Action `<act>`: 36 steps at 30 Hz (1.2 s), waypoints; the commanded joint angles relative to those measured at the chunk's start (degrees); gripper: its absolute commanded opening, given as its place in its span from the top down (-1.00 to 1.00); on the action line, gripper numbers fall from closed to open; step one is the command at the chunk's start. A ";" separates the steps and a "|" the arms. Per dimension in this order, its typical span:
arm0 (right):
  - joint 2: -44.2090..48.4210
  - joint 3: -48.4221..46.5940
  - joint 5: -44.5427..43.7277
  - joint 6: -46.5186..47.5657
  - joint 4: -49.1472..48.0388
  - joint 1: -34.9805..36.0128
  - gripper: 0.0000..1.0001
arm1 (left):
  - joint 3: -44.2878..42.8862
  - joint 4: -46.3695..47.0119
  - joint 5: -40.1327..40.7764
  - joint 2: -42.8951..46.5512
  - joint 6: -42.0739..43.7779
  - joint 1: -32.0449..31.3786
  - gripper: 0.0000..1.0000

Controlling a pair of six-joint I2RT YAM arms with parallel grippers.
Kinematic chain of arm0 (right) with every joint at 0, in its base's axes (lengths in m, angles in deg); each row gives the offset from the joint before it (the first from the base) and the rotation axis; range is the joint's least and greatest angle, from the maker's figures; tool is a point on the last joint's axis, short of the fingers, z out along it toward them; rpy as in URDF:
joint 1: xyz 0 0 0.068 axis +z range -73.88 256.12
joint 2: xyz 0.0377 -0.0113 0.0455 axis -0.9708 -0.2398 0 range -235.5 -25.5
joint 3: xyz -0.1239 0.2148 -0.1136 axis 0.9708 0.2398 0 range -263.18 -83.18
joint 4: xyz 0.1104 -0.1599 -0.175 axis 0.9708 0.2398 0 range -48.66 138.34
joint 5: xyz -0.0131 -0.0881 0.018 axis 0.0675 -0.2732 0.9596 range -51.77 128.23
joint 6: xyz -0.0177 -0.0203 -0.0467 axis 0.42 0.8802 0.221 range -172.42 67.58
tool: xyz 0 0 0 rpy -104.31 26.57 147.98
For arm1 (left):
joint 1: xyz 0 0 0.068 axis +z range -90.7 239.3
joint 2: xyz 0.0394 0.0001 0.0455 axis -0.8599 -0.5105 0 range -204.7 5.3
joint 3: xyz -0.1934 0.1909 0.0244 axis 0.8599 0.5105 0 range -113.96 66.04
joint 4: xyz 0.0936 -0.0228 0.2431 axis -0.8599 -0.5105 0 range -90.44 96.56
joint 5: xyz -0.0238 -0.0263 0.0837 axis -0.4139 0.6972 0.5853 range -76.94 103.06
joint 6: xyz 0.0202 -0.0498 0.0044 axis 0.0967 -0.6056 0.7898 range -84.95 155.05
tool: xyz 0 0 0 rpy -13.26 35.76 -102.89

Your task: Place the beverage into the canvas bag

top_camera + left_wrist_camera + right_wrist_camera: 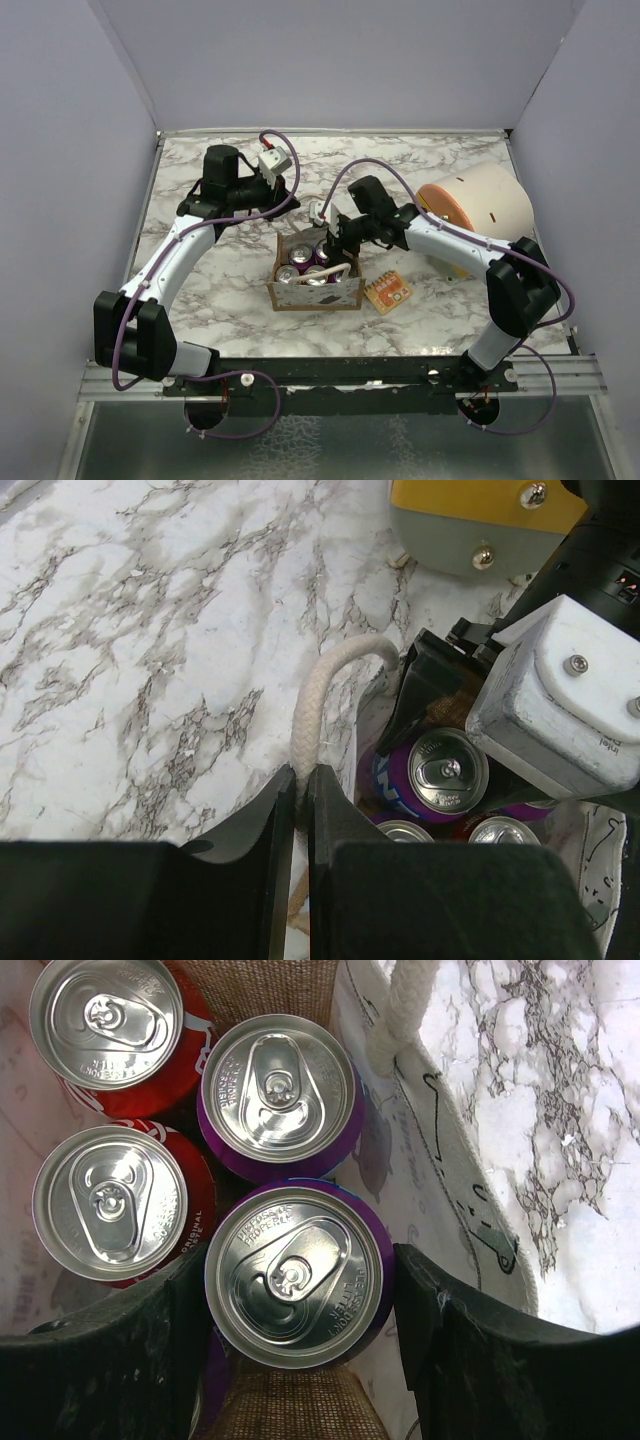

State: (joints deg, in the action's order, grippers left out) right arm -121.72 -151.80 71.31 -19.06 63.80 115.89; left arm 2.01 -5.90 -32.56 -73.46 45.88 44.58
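Observation:
The tan canvas bag (315, 296) stands mid-table with several cans inside. My left gripper (289, 204) is shut on its white rope handle (325, 680), pinched between the fingertips (300, 780). My right gripper (331, 250) reaches down into the bag, and its fingers (480, 1360) flank a purple beverage can (298, 1273) that sits slightly higher than the others. The left finger touches the can and the right finger stands at its edge. Another purple can (278, 1095) and two red cans (105, 1025) stand beside it. The bag's pale patterned lining (420, 1160) shows to the right.
A small orange snack packet (388, 292) lies just right of the bag. A large tan and yellow cylinder (480, 210) lies on its side at the back right. Grey walls enclose the marble table (200, 290) on three sides.

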 commanded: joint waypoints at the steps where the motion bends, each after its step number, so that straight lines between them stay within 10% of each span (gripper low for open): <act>1: -1.09 -0.99 -5.64 0.19 -0.34 0.05 0.13 | 0.40 0.51 -1.50 1.86 0.47 -0.24 1.00; 36: -2.79 -1.91 -17.20 0.69 2.15 2.24 -0.29 | 0.32 0.51 -2.30 2.12 0.62 -0.36 1.00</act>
State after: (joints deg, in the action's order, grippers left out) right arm -122.97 -152.70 62.31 -20.91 63.08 119.00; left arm 2.01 -5.90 -32.67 -73.22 45.92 44.54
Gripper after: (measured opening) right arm 0.647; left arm 0.099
